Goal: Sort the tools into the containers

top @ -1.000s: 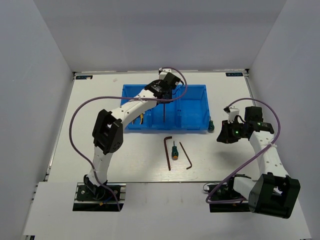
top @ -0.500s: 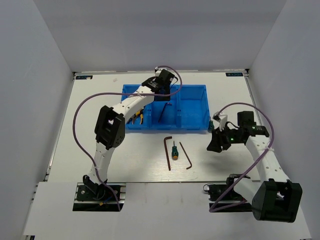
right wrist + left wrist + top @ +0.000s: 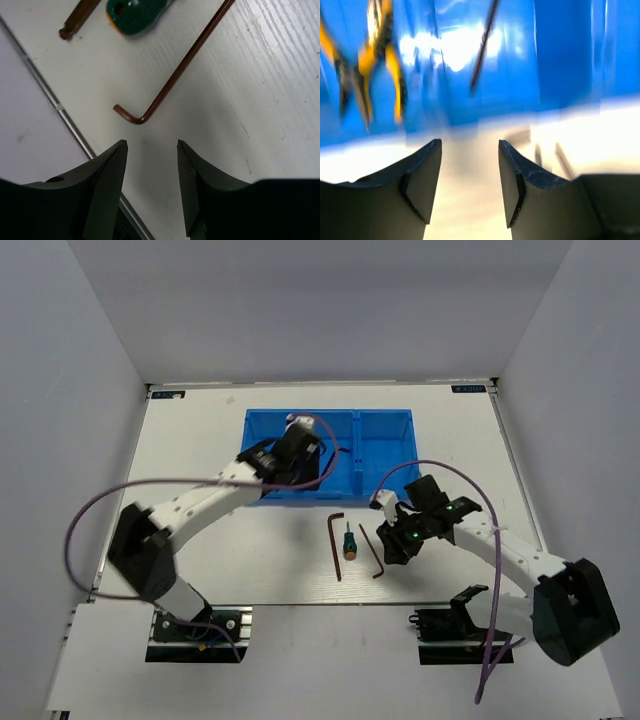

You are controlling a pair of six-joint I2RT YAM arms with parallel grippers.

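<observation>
Right gripper [image 3: 151, 150]: open, hex key [image 3: 170, 82] just ahead.
Left gripper [image 3: 470, 150]: open, empty.
Bin [image 3: 385, 455]: pliers [image 3: 367, 75] left compartment, second hex key [image 3: 482, 47] middle.

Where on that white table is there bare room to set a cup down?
Bare: the white table's strips left and right of the bright blue three-compartment plastic bin. Crowded: in front of the bin, where two thin dark L-shaped hex keys, a stubby green-and-orange screwdriver and the right arm's tool sit.
</observation>
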